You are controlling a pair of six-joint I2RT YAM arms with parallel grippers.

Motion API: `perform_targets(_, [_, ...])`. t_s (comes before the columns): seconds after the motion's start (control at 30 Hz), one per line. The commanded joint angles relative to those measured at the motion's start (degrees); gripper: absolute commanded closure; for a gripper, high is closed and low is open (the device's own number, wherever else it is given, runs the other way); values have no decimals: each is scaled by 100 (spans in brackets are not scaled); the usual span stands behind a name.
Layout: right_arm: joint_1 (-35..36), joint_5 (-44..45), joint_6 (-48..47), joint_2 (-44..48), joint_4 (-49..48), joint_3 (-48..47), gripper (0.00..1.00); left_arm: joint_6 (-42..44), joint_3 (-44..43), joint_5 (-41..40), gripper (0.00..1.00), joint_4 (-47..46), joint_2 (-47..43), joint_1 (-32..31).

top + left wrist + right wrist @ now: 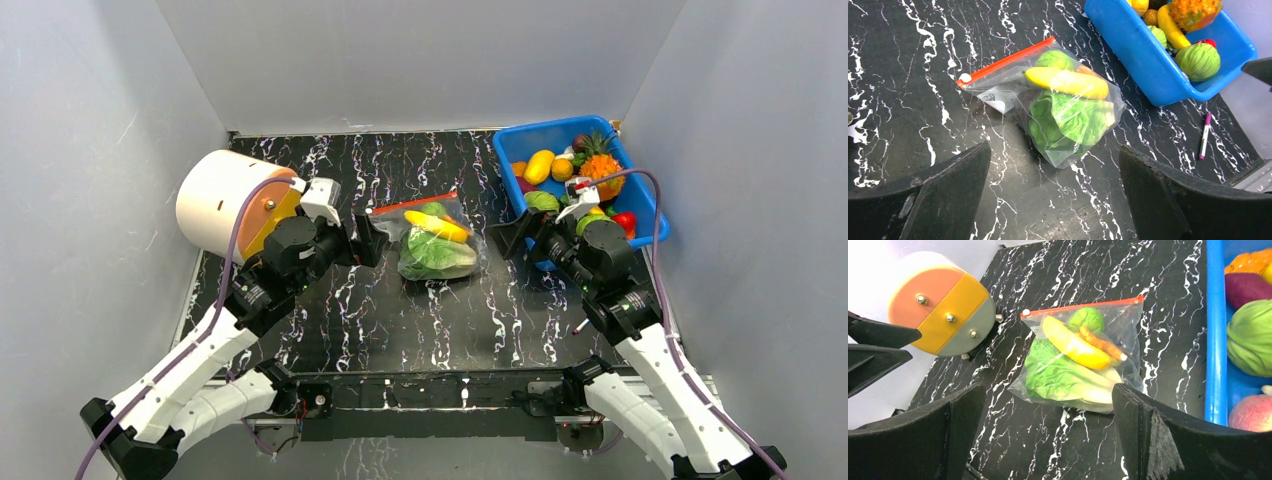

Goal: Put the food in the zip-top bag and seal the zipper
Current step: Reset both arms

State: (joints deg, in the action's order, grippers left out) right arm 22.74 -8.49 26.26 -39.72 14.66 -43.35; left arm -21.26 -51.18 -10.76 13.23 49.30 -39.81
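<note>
Clear plastic zip-top bag (432, 240) lies mid-table on black marbled tabletop (400, 310), w/ green leaf toy (430, 258) and yellow banana toy (438, 226) inside. Blue plastic bin (508, 172) sits back-R of it, white-and-orange cylinder (215, 200) to its L. Thin pen (1205, 135), prob. a marker, lies before the bin.

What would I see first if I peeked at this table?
Right in the middle of the black marbled table lies a clear zip-top bag stuffed with a big green leaf and a yellow banana piece. At the far right sits a bright blue bin heaped with more toy fruit, and at the far left a big white-and-orange cylinder lies on its side.
</note>
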Motion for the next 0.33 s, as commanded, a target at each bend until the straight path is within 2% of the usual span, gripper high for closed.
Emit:
perform_targets(0.0, [-17,115,299,164,-54,18,2,-132,166,171,2,-417,-240,31])
perform_targets(0.3, [-20,81,334,85,-161,65,2,-42,86,166,2,-316,-60,28])
